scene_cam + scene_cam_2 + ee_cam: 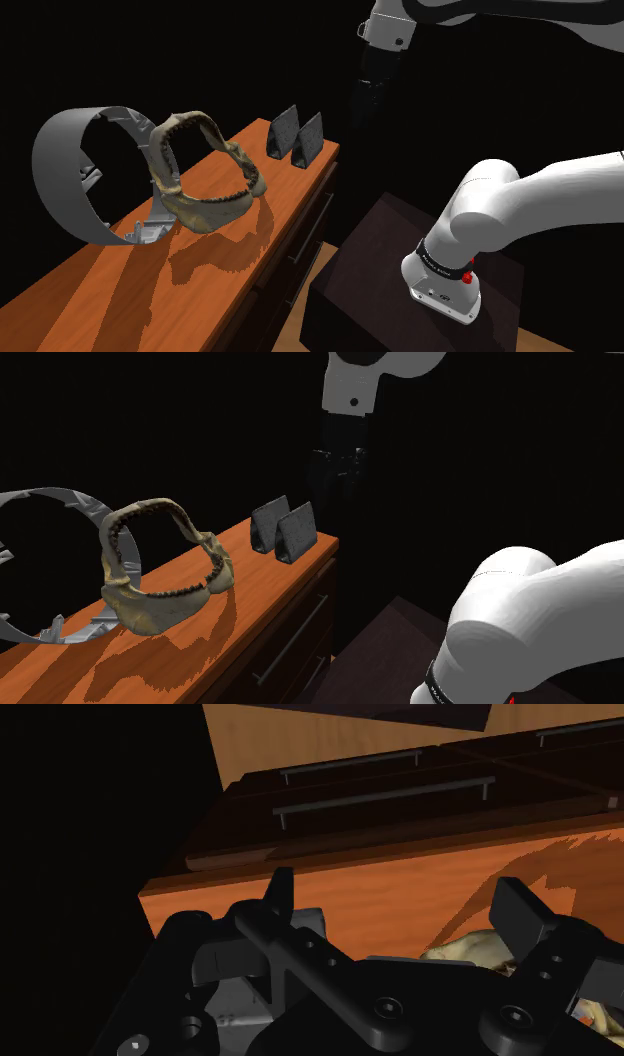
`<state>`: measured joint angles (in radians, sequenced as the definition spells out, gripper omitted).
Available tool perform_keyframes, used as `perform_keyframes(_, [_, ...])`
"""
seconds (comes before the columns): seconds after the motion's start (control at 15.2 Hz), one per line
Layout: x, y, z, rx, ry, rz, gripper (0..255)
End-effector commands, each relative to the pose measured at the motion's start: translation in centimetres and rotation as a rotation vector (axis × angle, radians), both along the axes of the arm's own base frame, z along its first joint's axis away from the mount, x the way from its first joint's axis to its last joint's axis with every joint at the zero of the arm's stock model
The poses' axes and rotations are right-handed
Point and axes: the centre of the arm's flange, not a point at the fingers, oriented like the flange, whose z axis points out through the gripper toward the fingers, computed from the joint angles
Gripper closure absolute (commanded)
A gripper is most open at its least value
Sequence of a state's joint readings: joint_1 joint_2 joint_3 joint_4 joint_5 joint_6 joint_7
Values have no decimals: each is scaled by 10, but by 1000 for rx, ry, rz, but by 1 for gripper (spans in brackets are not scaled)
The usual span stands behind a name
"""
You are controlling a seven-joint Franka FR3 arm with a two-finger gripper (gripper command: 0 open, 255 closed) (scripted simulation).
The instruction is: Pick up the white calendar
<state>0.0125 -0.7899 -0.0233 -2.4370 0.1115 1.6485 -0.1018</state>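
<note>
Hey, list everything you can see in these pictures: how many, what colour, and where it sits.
dresser: one, orange-brown top, dark drawers with bar handles, along the shoulder view's left.
calendar: two dark grey tent shapes side by side, at the dresser's far end.
jawbone: one, tan, toothed, gaping, mid-dresser.
ring-shaped object: one, grey, beside the jawbone.
stand: one, dark box, shoulder view's lower right.
arm: one, white.
end effector: one, black, fingers apart, raised near the calendar, holding nothing.

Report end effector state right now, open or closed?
End effector: open, holding nothing. The dark grey calendar is not grasped.
</note>
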Motion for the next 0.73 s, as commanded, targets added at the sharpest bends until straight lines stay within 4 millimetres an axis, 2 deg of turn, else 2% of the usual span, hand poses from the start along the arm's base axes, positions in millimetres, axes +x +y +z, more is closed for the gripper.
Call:
perform_keyframes(0.0, [0,0,0,0,0,0,0])
perform_keyframes(0.33, [60,14,-14,11,19,-266,0])
perform_keyframes(0.66, [121,12,-29,22,38,-533,0])
